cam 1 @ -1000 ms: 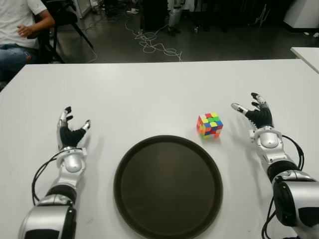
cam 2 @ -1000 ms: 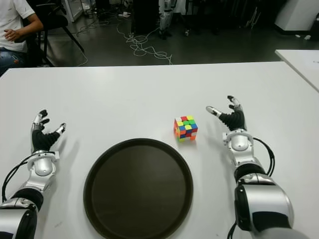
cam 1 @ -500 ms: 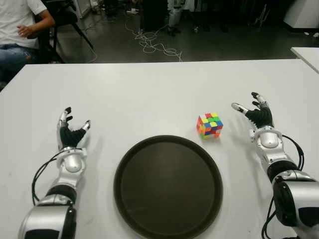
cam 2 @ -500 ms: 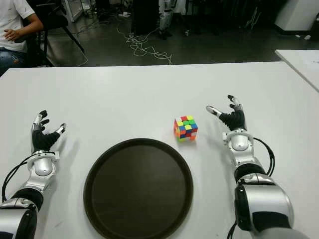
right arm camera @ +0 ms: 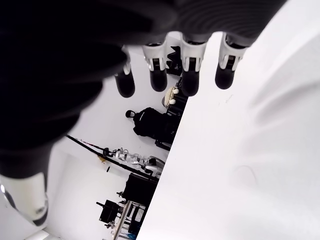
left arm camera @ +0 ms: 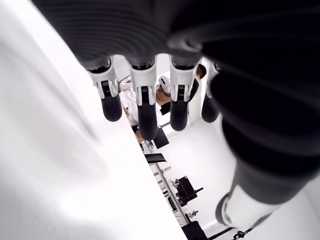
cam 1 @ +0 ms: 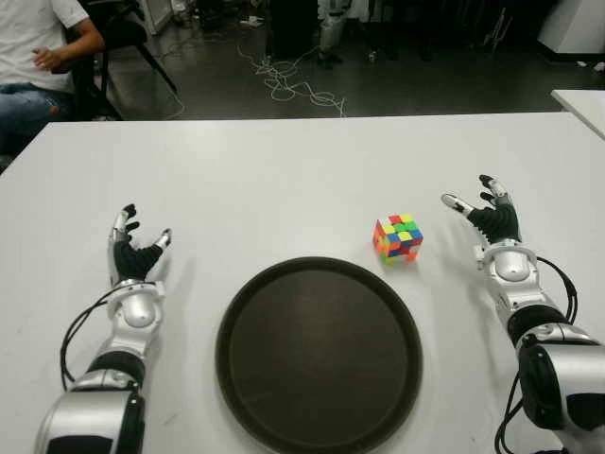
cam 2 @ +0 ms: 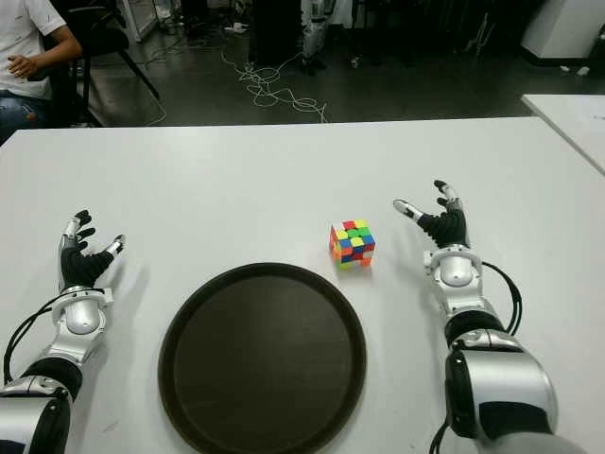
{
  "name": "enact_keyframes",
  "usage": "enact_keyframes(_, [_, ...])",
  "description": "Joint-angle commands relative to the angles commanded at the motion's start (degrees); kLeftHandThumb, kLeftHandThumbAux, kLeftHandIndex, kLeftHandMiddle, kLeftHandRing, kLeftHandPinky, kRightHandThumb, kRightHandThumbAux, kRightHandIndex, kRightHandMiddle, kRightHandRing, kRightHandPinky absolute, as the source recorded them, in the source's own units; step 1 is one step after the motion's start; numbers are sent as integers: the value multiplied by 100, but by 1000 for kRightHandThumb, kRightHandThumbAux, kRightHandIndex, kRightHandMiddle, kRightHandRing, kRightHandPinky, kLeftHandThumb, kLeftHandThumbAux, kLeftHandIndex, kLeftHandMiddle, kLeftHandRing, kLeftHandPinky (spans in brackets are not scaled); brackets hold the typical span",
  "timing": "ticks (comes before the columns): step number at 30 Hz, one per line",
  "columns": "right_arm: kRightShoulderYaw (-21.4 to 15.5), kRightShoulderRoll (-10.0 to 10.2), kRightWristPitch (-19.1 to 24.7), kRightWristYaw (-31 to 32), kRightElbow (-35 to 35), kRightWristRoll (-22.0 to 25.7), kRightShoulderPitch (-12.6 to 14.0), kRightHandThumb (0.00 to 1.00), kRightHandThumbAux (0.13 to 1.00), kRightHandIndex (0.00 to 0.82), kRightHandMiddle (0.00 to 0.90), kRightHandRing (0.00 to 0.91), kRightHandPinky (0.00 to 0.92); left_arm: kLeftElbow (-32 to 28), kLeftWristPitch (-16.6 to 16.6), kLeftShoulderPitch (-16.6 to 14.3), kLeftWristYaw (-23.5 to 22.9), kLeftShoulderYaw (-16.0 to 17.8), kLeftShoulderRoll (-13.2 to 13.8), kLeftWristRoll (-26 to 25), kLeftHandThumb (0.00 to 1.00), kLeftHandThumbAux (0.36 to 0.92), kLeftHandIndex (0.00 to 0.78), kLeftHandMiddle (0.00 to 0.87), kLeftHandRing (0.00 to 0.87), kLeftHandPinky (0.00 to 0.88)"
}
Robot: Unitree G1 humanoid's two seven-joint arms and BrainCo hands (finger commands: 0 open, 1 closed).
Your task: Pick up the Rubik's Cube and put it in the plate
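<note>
A multicoloured Rubik's Cube (cam 1: 398, 236) sits on the white table (cam 1: 284, 180), just beyond the right rim of a round dark brown plate (cam 1: 319, 354). My right hand (cam 1: 484, 214) is to the right of the cube, a short gap away, fingers spread and holding nothing. Its wrist view shows straight fingers (right arm camera: 191, 75) over bare table. My left hand (cam 1: 134, 248) shows left of the plate, open as well, with extended fingers (left arm camera: 146, 107) in its own wrist view. Nothing lies in the plate.
A person (cam 1: 38, 57) sits on a chair beyond the table's far left corner. Cables (cam 1: 293, 85) lie on the dark floor behind the table. Another white table's corner (cam 1: 581, 99) shows at the far right.
My right hand has shifted very slightly to the right; the cube, the plate and my left hand stand as before.
</note>
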Motion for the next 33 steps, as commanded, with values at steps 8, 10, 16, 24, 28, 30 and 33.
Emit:
enact_keyframes(8, [16, -33, -100, -17, -11, -27, 27, 0, 614, 124, 91, 92, 86, -15, 18, 11, 51, 8, -29, -20, 0, 779, 133, 152, 138, 89])
enact_keyframes(10, [19, -44, -129, -26, -17, -32, 30, 0, 611, 118, 96, 95, 87, -8, 51, 5, 49, 11, -26, -24, 0, 760, 124, 144, 131, 86])
enact_keyframes(16, [29, -68, -170, -25, -37, -40, 22, 0, 616, 97, 95, 93, 85, -8, 27, -2, 75, 2, -20, -9, 0, 763, 145, 152, 140, 102])
enact_keyframes(24, [129, -60, -452, 0, -279, -99, 62, 0, 663, 82, 96, 92, 89, -8, -69, -7, 43, -4, -8, -7, 0, 794, 158, 156, 150, 106])
enact_keyframes(28, [244, -65, -678, 52, -396, -178, 101, 0, 683, 81, 97, 95, 97, -22, -83, -3, 48, -21, -8, 13, 0, 808, 157, 154, 141, 85])
enact_keyframes(30, [343, -83, -853, 66, -480, -261, 134, 0, 687, 84, 103, 105, 107, -32, -75, 2, 69, -36, -11, 31, 0, 807, 154, 153, 143, 95])
enact_keyframes(33, [442, -106, -998, 79, -576, -343, 160, 0, 686, 84, 105, 108, 107, -41, -52, 5, 82, -45, -17, 36, 0, 807, 148, 151, 139, 88])
